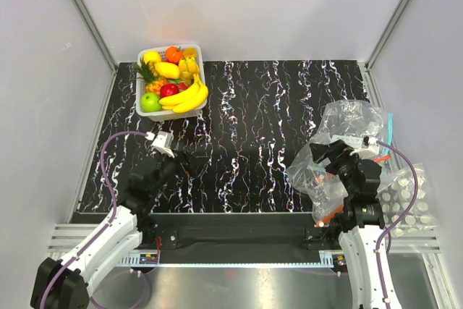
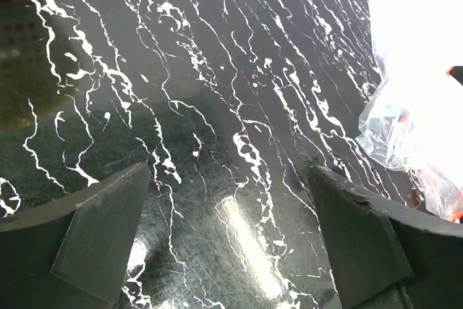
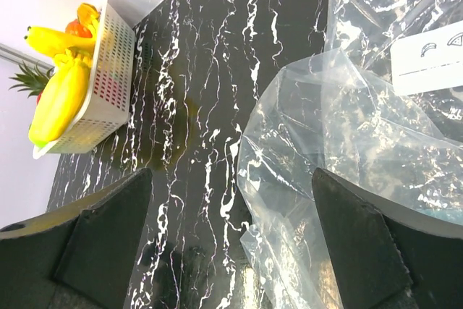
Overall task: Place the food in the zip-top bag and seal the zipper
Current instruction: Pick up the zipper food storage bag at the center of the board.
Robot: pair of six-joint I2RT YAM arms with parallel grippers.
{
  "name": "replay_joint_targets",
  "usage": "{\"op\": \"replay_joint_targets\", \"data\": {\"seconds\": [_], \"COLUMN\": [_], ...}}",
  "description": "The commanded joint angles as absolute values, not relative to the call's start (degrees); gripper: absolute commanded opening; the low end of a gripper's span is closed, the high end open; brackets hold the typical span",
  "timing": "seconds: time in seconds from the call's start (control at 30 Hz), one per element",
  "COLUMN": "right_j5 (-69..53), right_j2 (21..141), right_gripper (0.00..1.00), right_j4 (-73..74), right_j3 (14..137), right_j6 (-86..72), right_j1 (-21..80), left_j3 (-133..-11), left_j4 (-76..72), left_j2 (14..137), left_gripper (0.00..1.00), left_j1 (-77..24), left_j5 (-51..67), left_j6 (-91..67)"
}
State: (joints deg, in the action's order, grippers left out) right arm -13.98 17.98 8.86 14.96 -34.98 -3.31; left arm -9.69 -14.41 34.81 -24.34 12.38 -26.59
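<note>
- Food [image 1: 173, 86] is seen piled in a white basket [image 3: 105, 99], well ahead of the left tool [image 2: 231, 244]. Nothing is held, and its fingers are spread wide over bare worktop [image 2: 217, 106].
- Right tool [image 3: 231, 236] is likewise spread and empty, with the zip-top bag [image 3: 340, 135] crumpled just ahead of it.
- Toy fruits are judged light, hard and glossy, so slipping is expected. The banana bunch [image 1: 185, 98] is best taken across its middle.
- Bag film is judged thin and limp. Hold should be taken at the stiffer zipper [image 1: 329, 215], seen only in patches.
</note>
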Motion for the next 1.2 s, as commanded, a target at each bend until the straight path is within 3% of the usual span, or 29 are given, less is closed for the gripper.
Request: {"op": "replay_joint_targets", "data": {"seconds": [0.0,0.27,0.53,0.7,0.93,1.17], "right_j5": [-11.8,-12.7,-12.2,-6.0,-0.4,0.2], "right_j2": [17.0,18.5,27.6,35.3,40.2,54.4], "right_gripper": [1.00,1.00,1.00,1.00,1.00,1.00], "right_j4": [7.9,9.8,32.8,45.6,42.8,36.6], "right_j3": [14.9,20.2,44.2,49.6,47.5,47.8], "right_j6": [-35.2,-32.2,-30.1,-33.3,-34.7,-30.7], "right_j1": [-3.0,-3.0,-2.9,-3.0,-3.0,-2.9], "left_j3": [-9.9,-9.8,-9.8,-10.4,-10.4,-10.5], "left_j4": [-19.0,-17.8,-17.1,-16.9,-15.9,-16.1], "left_j2": [34.0,32.5,31.4,31.9,30.7,31.2], "left_gripper": [0.99,0.99,0.99,0.99,0.99,0.99], "left_j1": [-24.5,-24.6,-24.6,-24.5,-24.5,-24.6], "left_j5": [13.9,13.9,13.9,13.9,13.7,14.0], "left_j6": [-26.3,-25.8,-25.8,-25.8,-25.8,-26.0]}}
